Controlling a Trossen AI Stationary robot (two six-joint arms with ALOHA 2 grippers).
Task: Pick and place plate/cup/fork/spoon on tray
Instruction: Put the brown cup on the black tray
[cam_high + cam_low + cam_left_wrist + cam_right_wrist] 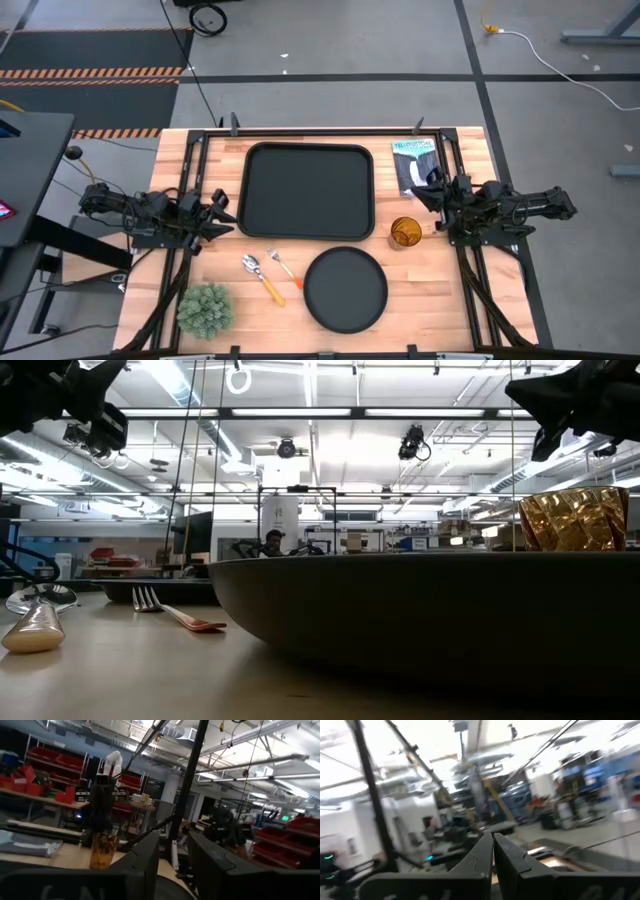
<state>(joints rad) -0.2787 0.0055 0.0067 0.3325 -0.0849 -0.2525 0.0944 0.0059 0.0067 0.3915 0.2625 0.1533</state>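
Note:
The black rectangular tray (307, 190) lies at the table's far middle. The round black plate (345, 290) rests flat near the front edge and fills the low view (430, 610). The amber cup (405, 233) stands upright right of the tray and also shows in the left wrist view (103, 850). The spoon (258, 272) and the fork (283, 268) lie side by side left of the plate. My left gripper (226, 214) is open and empty, above the table just left of the tray. My right gripper (424, 190) is shut and empty, just right of the tray and beyond the cup.
A green spiky ball plant (205, 310) sits at the front left corner. A printed packet (415, 165) lies at the far right, under my right gripper. Bare wood shows between the tray and the plate.

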